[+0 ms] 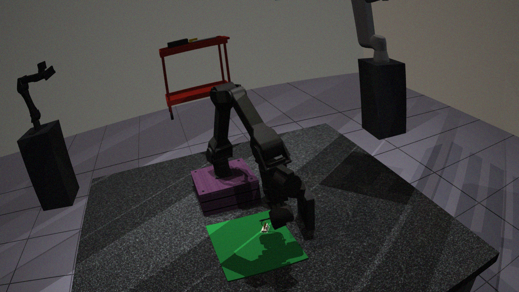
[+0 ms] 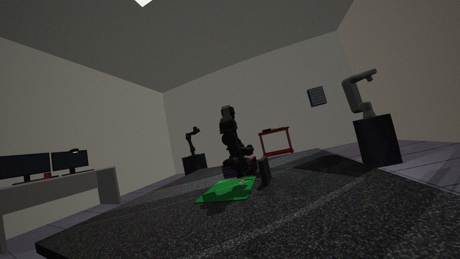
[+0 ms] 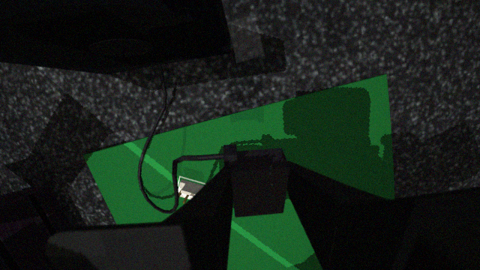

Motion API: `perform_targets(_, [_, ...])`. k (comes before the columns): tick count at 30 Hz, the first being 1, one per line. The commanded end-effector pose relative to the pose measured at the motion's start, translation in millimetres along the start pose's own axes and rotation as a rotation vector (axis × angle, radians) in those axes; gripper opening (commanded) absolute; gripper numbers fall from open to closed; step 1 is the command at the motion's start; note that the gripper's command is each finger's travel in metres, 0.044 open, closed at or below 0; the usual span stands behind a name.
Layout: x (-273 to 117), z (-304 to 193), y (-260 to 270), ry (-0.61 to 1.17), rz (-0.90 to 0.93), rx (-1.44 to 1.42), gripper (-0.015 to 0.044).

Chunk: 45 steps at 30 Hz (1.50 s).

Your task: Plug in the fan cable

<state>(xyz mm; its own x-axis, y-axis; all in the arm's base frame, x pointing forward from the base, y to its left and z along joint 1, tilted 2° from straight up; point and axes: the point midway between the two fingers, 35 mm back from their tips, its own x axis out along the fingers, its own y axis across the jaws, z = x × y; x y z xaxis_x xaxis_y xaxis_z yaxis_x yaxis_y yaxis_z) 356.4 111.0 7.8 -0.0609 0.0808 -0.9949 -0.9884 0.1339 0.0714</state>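
Observation:
The green board lies on the table. Its white four-pin header stands near the board's back edge, partly hidden by a finger in the wrist view. My gripper is shut on the black plug, above the board and to the header's right in the wrist view. The plug is off the header. Its black cable leaves the plug to the left, loops beside the header and runs to the fan. The top and exterior views hide the plug in the dark around the fingers.
The dark upright fan stands beside the board, close to my gripper. The purple base block is behind the board. A red cart and two other arms on pedestals stand beyond the table.

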Motion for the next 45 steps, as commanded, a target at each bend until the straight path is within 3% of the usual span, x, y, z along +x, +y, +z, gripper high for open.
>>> perform_targets(1, [5.3, -0.4, 1.8, -0.047, 0.030, -0.013, 0.0000])
perform_targets(45, [32.8, -5.4, 9.8, -0.633, 0.180, -0.081, 0.0000])
